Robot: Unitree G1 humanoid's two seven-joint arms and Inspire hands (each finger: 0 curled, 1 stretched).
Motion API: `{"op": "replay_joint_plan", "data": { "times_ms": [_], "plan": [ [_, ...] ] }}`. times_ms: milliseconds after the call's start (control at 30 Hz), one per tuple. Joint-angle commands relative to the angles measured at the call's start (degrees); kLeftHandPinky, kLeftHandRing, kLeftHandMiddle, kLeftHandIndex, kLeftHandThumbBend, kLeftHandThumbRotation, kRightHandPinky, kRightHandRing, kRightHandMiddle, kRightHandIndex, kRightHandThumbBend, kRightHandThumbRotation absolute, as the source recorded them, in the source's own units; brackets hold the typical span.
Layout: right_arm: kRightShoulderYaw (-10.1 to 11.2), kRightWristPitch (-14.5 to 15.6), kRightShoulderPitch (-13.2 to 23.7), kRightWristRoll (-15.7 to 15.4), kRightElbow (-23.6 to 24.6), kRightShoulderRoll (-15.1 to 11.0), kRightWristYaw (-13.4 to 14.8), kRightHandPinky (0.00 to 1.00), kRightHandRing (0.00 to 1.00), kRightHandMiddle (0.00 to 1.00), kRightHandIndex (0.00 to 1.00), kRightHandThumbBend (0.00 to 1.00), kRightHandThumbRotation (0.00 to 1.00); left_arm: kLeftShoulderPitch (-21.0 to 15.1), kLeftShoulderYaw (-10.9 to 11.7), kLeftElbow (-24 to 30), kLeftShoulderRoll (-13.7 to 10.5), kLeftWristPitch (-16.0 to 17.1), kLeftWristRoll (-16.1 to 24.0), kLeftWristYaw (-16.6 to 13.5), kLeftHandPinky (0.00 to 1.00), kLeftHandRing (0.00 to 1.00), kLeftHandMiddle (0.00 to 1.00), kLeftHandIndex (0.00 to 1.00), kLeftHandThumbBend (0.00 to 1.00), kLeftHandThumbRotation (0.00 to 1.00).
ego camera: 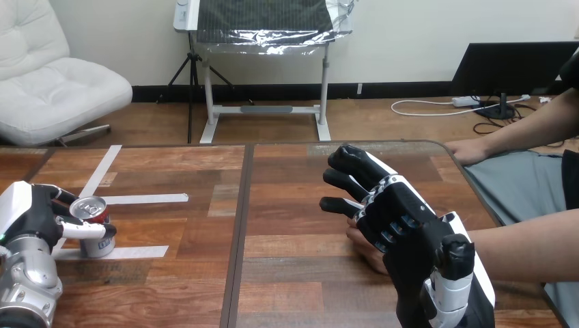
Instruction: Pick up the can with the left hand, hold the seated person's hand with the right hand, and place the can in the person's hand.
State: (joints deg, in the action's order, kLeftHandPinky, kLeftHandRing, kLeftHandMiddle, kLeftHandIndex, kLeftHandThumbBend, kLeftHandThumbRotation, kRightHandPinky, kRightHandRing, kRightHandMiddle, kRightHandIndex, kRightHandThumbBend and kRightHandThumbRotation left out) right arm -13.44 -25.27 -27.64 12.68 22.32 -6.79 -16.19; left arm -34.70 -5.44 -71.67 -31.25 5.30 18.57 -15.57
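Observation:
A red and silver can (93, 229) stands upright on a strip of white tape near the table's left edge. My left hand (29, 216) is at its left side, with a finger and the thumb curled round the can's body. At centre right, my right hand (404, 229) lies over the person's hand (364, 249), its fingers stretched out toward the far left and its thumb raised. Only the edge of the person's hand shows beneath my palm, resting on the table. The person's forearm (526, 253) comes in from the right edge.
Several white tape strips (146, 199) mark the left half of the wooden table (287, 171). A dark seam (239, 225) runs down the table's middle. The person's other hand (468, 151) rests at the far right corner of the table.

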Motion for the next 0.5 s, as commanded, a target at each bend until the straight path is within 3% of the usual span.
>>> {"op": "replay_joint_plan", "data": {
  "times_ms": [0,267,467],
  "plan": [
    [0.1,-0.4,2.0,0.6,2.7,0.4,-0.2,0.78,0.87,0.88,0.85,0.97,1.0,-2.5,0.8,1.1,-0.3,1.9,-0.6,-1.0,0.45,0.53,0.54,0.49,0.76,0.0],
    [0.1,-0.6,2.2,0.5,2.2,0.4,-0.5,0.78,0.88,0.89,0.86,0.96,1.0,-2.2,1.8,1.8,-0.4,3.9,-1.6,-0.9,0.44,0.51,0.52,0.49,0.75,0.0],
    [0.1,-0.6,2.5,0.2,1.9,0.5,-0.6,0.79,0.88,0.89,0.87,0.96,1.0,-2.1,2.7,2.8,-0.6,5.6,-2.2,-0.6,0.34,0.42,0.46,0.48,0.77,0.0]
  ]
}}
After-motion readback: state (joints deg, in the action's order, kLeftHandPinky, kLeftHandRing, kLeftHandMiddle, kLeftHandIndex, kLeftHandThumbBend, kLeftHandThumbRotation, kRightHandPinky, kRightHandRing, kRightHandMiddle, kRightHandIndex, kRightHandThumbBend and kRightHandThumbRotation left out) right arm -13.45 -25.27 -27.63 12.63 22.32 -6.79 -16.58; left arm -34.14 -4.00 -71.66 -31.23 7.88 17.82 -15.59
